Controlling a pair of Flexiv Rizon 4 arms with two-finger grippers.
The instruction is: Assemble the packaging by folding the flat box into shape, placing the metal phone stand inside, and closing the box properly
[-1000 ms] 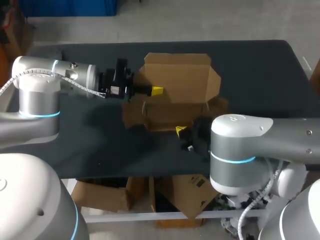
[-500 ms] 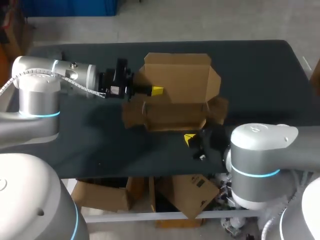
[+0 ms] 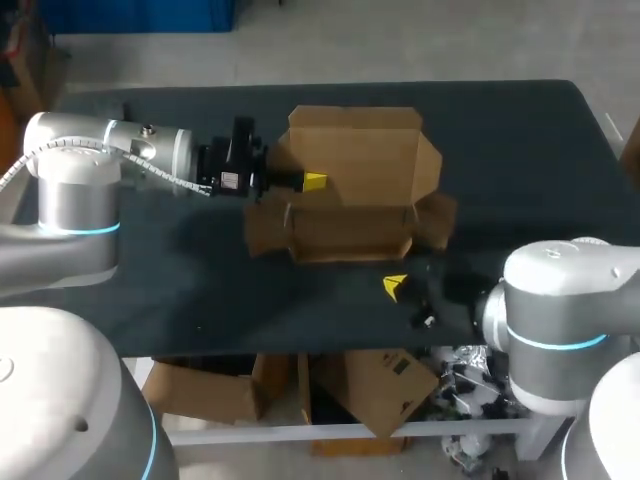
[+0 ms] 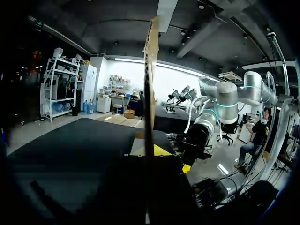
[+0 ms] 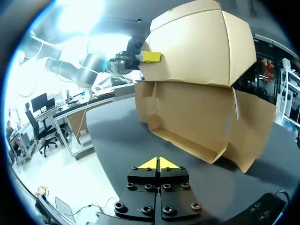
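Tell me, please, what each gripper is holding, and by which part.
The left gripper pinches the cardboard box by its raised lid's side edge; the right gripper holds nothing.

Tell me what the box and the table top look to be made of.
The box: brown cardboard with a matte finish, going by its cut flaps, fold creases and thin raw edges. The table: a dark, matte top with little shine. It may be a mat or a coated board; the look leaves that open.
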